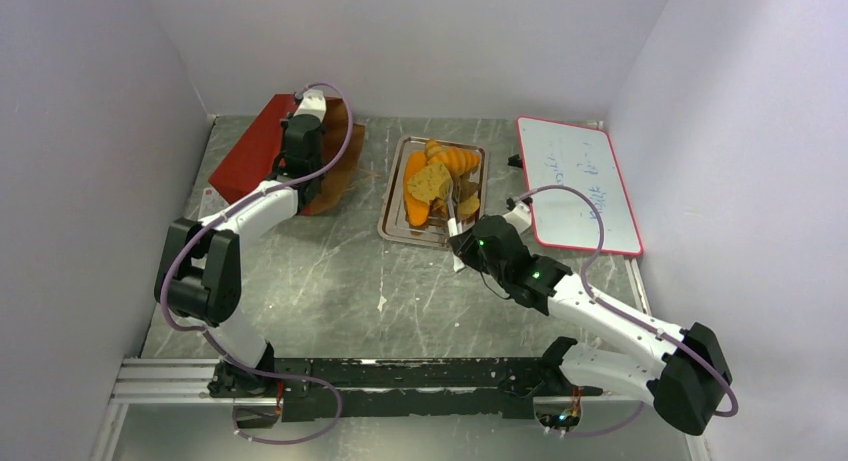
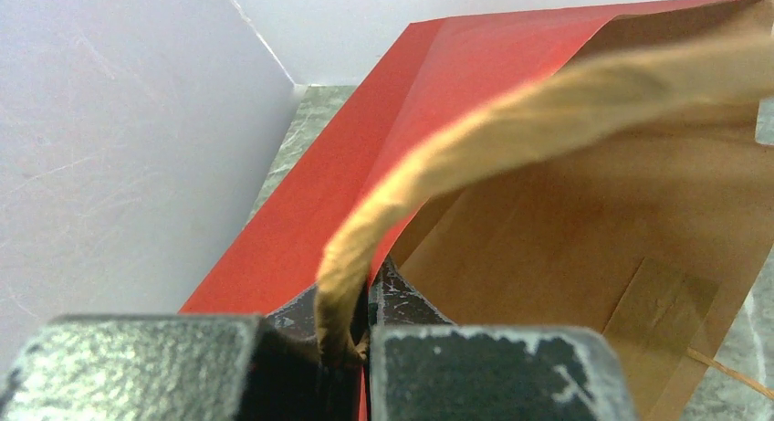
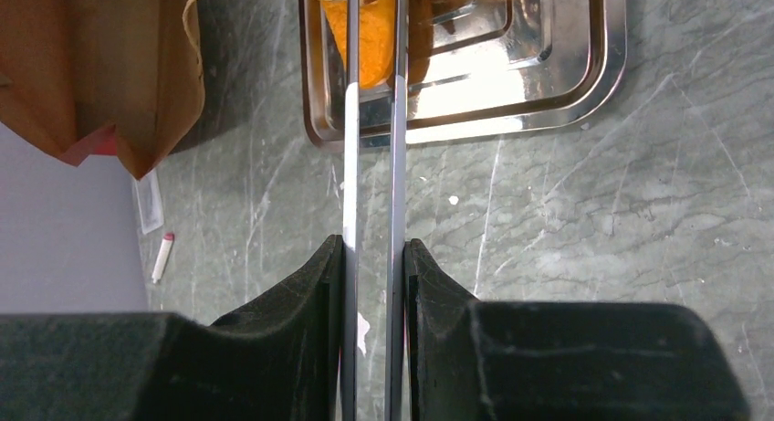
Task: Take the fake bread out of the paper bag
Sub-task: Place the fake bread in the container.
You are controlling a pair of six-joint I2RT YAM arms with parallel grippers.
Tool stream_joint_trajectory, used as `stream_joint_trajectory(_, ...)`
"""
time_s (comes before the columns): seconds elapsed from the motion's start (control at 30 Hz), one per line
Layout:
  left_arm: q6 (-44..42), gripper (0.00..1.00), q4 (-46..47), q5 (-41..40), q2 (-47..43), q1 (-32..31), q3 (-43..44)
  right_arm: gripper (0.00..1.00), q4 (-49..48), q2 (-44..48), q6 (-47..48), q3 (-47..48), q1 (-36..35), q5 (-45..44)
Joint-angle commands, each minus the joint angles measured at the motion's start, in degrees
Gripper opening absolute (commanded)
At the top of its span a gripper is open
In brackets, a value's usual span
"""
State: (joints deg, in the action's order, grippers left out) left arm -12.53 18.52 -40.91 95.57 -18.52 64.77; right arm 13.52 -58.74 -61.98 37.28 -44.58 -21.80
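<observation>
In the left wrist view, the left end effector (image 2: 358,348) is seen clenched on the tan cord handle (image 2: 511,120) of the paper bag (image 2: 557,257), whose brown inside is exposed. In the right wrist view, metal tongs (image 3: 374,165) are grasped by the right end effector (image 3: 374,284). The blades reach over the rim of the tray (image 3: 557,101), and an orange piece of fake bread (image 3: 374,47) is seen between them. From above, the fake bread is seen piled on the tray in the middle of the desk (image 1: 330,281). The paper bag is laid to its left and a whiteboard (image 1: 580,181) to its right.

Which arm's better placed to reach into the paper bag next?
Right. The right gripper holds tongs, tips at the tray; the left gripper is clamped on the paper bag's handle, so busy.
</observation>
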Motion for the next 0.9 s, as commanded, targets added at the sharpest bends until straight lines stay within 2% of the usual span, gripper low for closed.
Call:
stream_joint_trajectory(0.0, 1.55, 0.07, 0.08, 1.48, -1.59, 0.42, 1.78, 0.24, -0.01, 1.16, -1.73, 0.25, 0.46, -1.22)
stream_joint_trajectory(0.1, 1.55, 0.07, -0.21, 1.50, -1.60, 0.42, 2.01, 0.29, 0.12, 1.58, -1.89, 0.24, 0.44, -0.89)
stream_joint_trajectory(0.33, 1.73, 0.07, -0.75, 1.55, -1.70, 0.42, 2.32, 0.33, 1.67, 2.32, -1.45, 1.49, 0.47, -1.46)
stream_joint_trajectory(0.87, 1.64, 0.07, -1.82, 1.92, -1.61, 0.42, 3.16, 0.35, 4.09, 4.41, -1.21, 2.92, 0.46, -1.99)
